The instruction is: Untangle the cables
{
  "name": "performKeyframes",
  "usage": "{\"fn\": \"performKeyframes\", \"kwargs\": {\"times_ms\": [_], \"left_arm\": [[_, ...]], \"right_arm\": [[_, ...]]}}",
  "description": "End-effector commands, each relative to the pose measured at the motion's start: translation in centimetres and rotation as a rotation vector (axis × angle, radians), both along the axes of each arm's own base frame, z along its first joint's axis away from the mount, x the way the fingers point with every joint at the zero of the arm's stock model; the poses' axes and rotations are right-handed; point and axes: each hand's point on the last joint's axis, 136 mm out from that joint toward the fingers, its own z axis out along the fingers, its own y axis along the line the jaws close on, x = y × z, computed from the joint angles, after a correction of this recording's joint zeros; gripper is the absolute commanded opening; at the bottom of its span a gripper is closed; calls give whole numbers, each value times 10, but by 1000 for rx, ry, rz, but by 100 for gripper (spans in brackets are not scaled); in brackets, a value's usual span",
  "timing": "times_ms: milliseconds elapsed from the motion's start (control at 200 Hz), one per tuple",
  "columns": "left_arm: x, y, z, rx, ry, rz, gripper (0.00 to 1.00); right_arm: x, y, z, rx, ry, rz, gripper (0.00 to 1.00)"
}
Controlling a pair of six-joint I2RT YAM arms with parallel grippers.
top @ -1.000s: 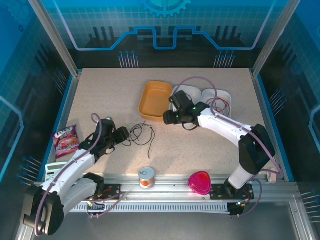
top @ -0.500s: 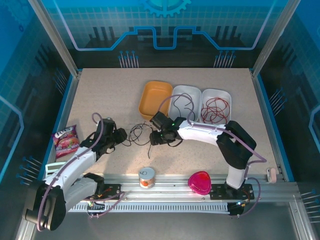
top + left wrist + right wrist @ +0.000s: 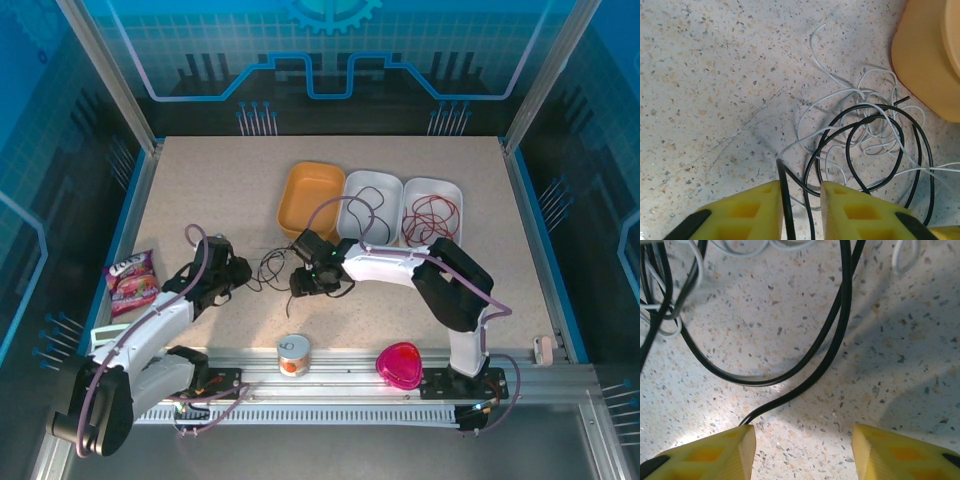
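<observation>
Left gripper [image 3: 801, 194]: jaws narrowed but gapped, straddling the black cable [image 3: 784, 182], apparently to anchor the tangle. Right gripper [image 3: 804, 436]: jaws wide, holding nothing, low over a black loop. The whitish cable [image 3: 840, 92] lies interlaced, beside the orange tray [image 3: 925, 60].

On the speckled table [image 3: 200, 190] we see an orange tub [image 3: 310, 200], two white trays [image 3: 392, 195], tangled black and whitish cables [image 3: 272, 265], and perhaps a snack packet [image 3: 130, 280].

Right end effector [image 3: 303, 283] nearer the cables [image 3: 275, 265]
</observation>
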Motion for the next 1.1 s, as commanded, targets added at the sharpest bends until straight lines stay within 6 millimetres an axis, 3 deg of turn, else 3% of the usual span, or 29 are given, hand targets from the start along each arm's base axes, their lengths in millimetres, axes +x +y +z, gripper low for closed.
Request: {"fn": "performKeyframes", "kwargs": {"times_ms": [0,365,475,725,901,1096], "left_arm": [[-2,-1,-6,-11,14,-9,22],[-3,-3,-7,-19,16,-15,10],[-2,-2,-6,-17,12,-16,8],[-3,0,-2,-5,1,-14,3],[-3,10,13,49,-34,-3,0],[-6,23,39,109,-98,26,0]], "right_arm": [[5,7,19,34,-37,-25,56],[6,10,27,59,-62,-46,62],[5,10,17,40,-49,-48,60],[4,12,-2,17,-16,-44,36],[11,-6,4,-28,-49,-70,0],[20,-45,19,-110,-113,-120,0]]}}
